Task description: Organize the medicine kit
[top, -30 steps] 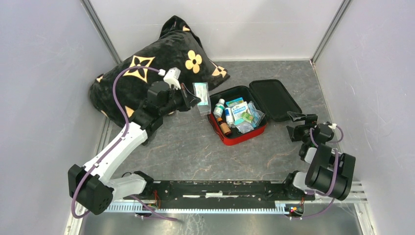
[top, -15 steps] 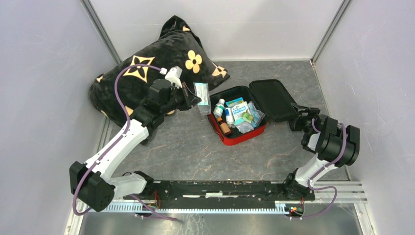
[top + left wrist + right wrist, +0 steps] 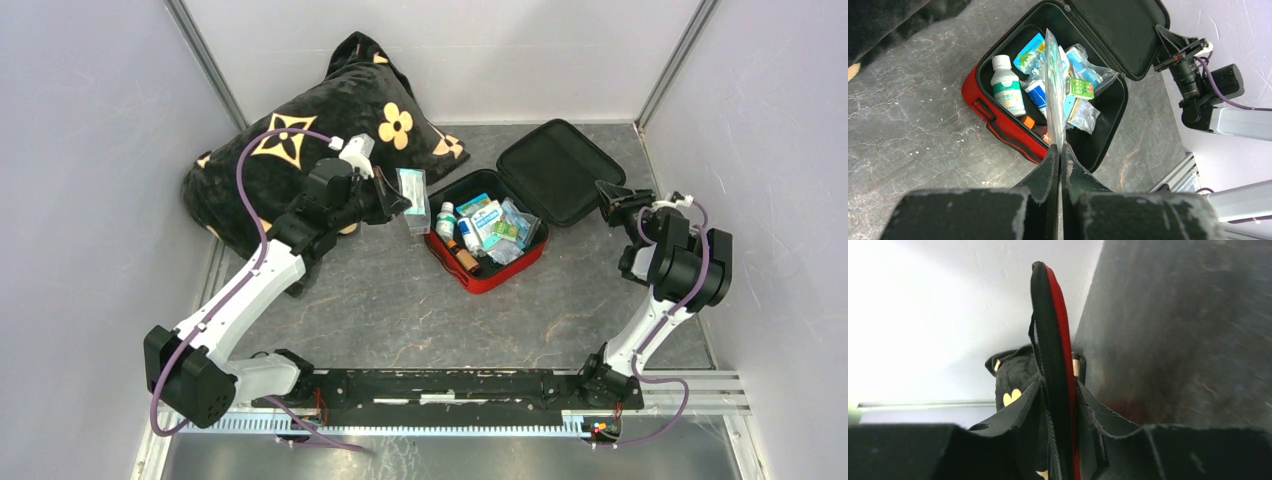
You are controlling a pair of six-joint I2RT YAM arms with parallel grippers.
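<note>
The medicine kit (image 3: 497, 274) lies open mid-table, a red case with black lining, holding a white bottle (image 3: 1007, 91), small vials and sachets. My left gripper (image 3: 404, 206) hovers over the case's left rim, shut on a thin clear packet (image 3: 413, 198); the left wrist view shows that packet (image 3: 1053, 85) edge-on above the contents. My right gripper (image 3: 612, 201) is at the far right edge of the lid (image 3: 553, 174). In the right wrist view the red-and-black lid edge (image 3: 1054, 335) runs between my right gripper (image 3: 1058, 386), both fingers pressed against it.
A black pillow (image 3: 300, 150) with gold flowers fills the back left corner, just behind my left arm. Grey walls close in on the left, back and right. The right arm's elbow stands close to the right wall.
My right gripper has swung in to the lid's edge and closed on it, and the lid has tilted up from lying flat. The left gripper with the packet has barely moved.
</note>
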